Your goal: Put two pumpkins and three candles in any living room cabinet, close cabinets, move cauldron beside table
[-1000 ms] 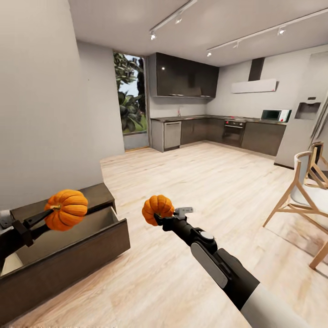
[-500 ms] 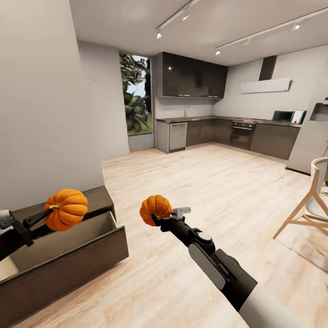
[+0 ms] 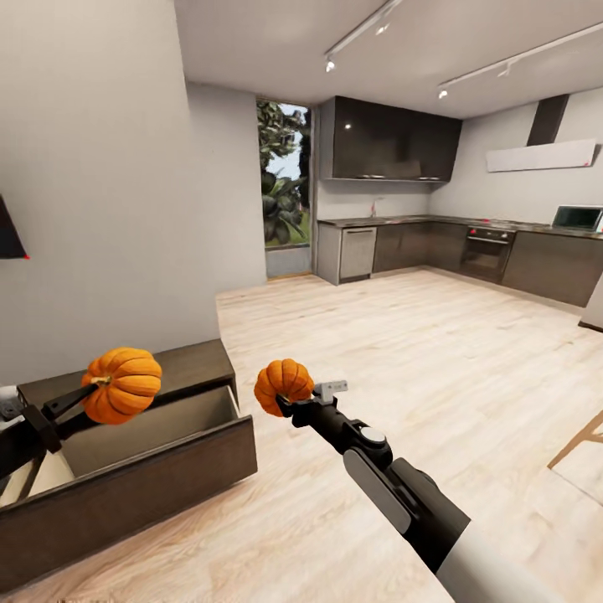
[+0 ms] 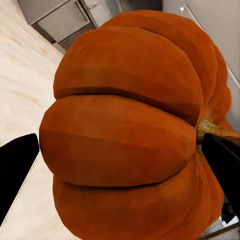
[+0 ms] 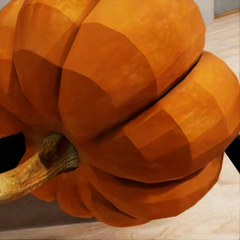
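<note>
2 pumpkins are held aloft: the left pumpkin (image 3: pixel 123 384) sits clamped in the left gripper (image 3: pixel 84 396), its stem toward the fingers, hanging over the cabinet (image 3: pixel 126 486) whose drawer stands pulled out below. The right pumpkin (image 3: pixel 284 386) is clamped in the right gripper (image 3: pixel 293 404), above bare wood floor (image 3: pixel 435 352), just past the drawer's front corner. Dark kitchen units (image 3: pixel 469 255) stand far beyond.
</note>
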